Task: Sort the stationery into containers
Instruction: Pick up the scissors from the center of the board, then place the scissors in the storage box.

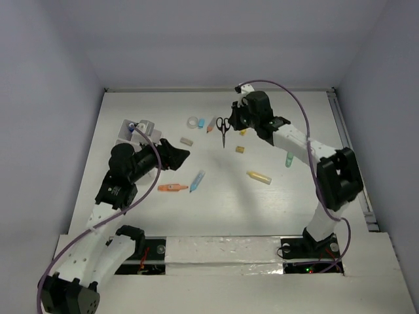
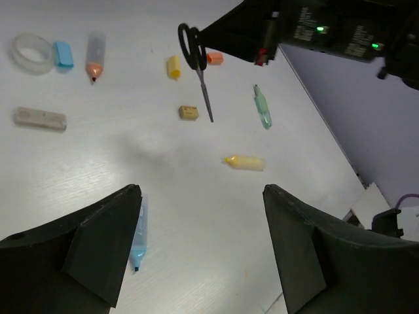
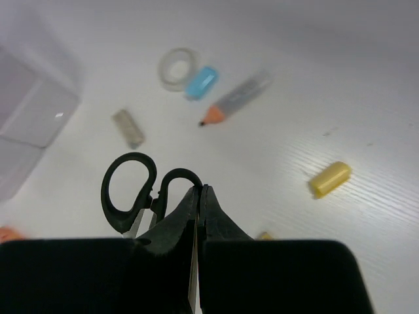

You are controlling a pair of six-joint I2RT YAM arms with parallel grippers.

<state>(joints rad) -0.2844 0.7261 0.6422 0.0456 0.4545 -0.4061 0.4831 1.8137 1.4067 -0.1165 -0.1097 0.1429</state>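
Because the scissors [image 1: 222, 130] are stiff and slippery, we pinch them with our right gripper [image 3: 198, 194] by the side of one black loop, at the far side of the table [image 1: 294, 209], while our left gripper [image 2: 201, 216] is spread wide.

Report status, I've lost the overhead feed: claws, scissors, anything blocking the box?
Left claw open, empty. Right claw shut on scissors. Left arm crowds near side of box.

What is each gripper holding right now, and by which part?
The right gripper is shut on the scissors at the handle loops, blades clear of its fingers. The left gripper is open, holding nothing.
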